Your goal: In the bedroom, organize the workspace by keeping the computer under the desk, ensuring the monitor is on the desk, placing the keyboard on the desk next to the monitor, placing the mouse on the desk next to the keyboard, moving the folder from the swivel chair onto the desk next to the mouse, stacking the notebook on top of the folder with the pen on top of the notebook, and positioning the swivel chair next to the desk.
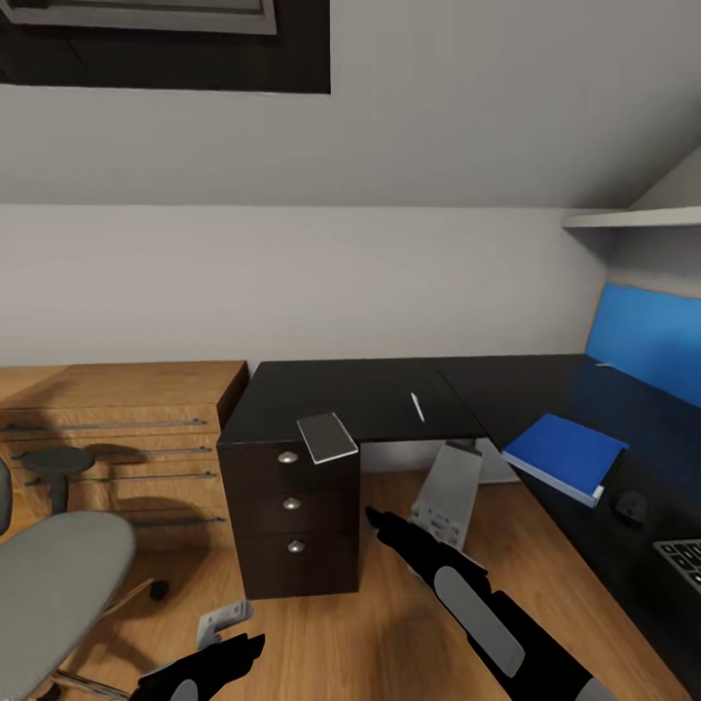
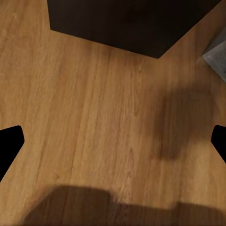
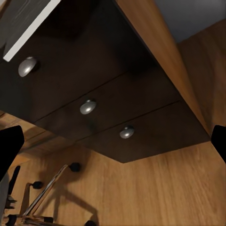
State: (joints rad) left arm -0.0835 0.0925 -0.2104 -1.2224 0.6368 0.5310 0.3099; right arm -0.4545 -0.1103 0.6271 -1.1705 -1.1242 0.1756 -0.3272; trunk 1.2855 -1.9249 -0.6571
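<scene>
Desk (image 1: 380, 389): glossy black L-shaped top, blue back panel at right
Drawer unit (image 1: 292, 516): black, three round silver knobs, under the desk's left end
Notebook (image 1: 327, 436): grey, lying on the desk's front corner, overhanging the edge above the drawers
Pen (image 1: 417, 407): white, lying on the desk, apart from the notebook
Folder (image 1: 565, 456): bright blue, flat on the right wing
Mouse (image 1: 631, 504): black, just beside the folder
Keyboard (image 1: 683, 561): a corner at the right edge, near the mouse
Computer (image 1: 450, 492): light grey tower, tilted, on the floor under the desk
Swivel chair (image 1: 54, 584): grey seat at lower left
Wooden drawer chest (image 1: 117, 428): left of the desk, against the wall
Left gripper (image 1: 219, 660): low over the wooden floor
Right gripper (image 1: 389, 531): extended toward the drawer unit
</scene>
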